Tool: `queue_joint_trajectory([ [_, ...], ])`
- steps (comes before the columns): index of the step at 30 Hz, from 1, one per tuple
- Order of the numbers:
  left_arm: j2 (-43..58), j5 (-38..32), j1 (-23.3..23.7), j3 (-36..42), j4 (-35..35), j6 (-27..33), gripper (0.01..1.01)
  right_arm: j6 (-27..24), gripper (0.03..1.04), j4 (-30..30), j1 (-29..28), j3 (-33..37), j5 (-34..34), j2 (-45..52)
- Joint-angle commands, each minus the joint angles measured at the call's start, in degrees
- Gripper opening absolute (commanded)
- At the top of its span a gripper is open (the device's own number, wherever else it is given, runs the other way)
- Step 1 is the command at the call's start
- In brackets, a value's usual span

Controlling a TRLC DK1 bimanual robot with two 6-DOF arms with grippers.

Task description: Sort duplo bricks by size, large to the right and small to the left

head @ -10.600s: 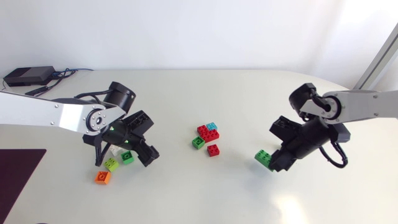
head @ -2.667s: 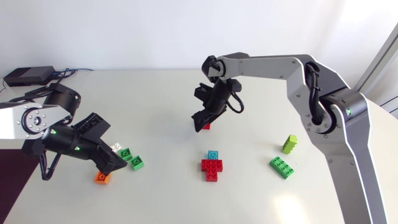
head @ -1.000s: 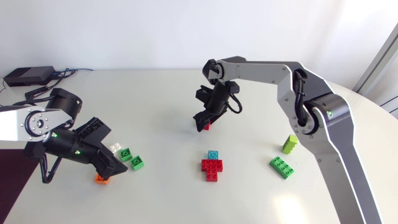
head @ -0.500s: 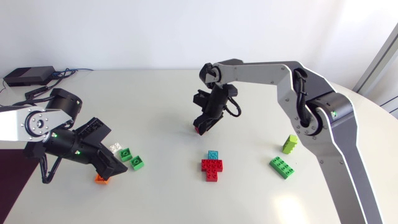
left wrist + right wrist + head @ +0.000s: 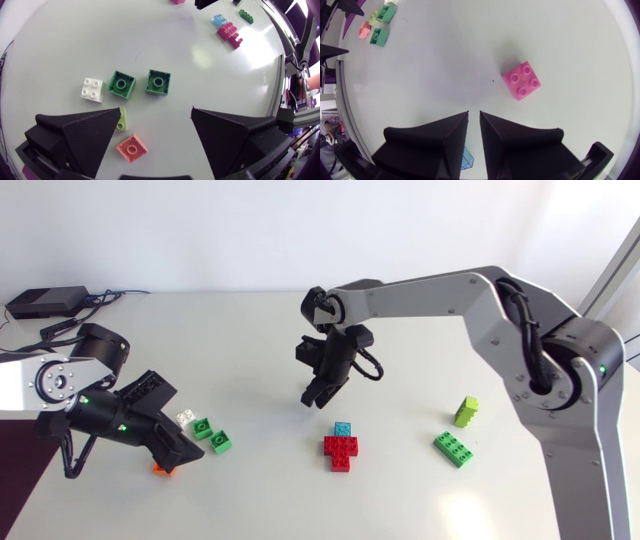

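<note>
- Head view: the left gripper [image 5: 185, 450] sits low over the small bricks toward the table's [image 5: 250, 330] left edge, with a white brick [image 5: 184, 417] and an orange brick [image 5: 160, 469] beside it. The right gripper [image 5: 312, 393] hangs mid-table. The long green brick [image 5: 453, 448] and lime brick [image 5: 466, 411] are nearer the right edge.
- Left wrist view: fingers [image 5: 85, 137] spread wide, with the orange brick [image 5: 132, 148] lying loose between them.
- Right wrist view: fingers [image 5: 440, 135] pretty much pressed together, holding nothing. A red square brick [image 5: 521, 80] lies on the table just ahead.
</note>
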Motion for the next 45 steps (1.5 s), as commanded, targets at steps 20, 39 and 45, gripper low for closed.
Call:
queue_joint_trajectory([
  [20, -1.06, 1.56, 1.94, -1.25, -0.73, 1.89, 0.985, 4.84, 0.75, -1.59, -2.21, 18.21, 5.41, 11.16],
  [39, -1.24, 1.65, 2.02, -1.86, -1.08, 2.06, 0.985, 7.12, 0.75, -5.28, -1.07, 19.88, 5.41, 12.83],
  [45, -1.24, 1.92, 2.02, -2.04, -1.08, 2.15, 0.985, 7.12, 0.75, -4.84, -1.07, 17.69, 5.32, 12.83],
])
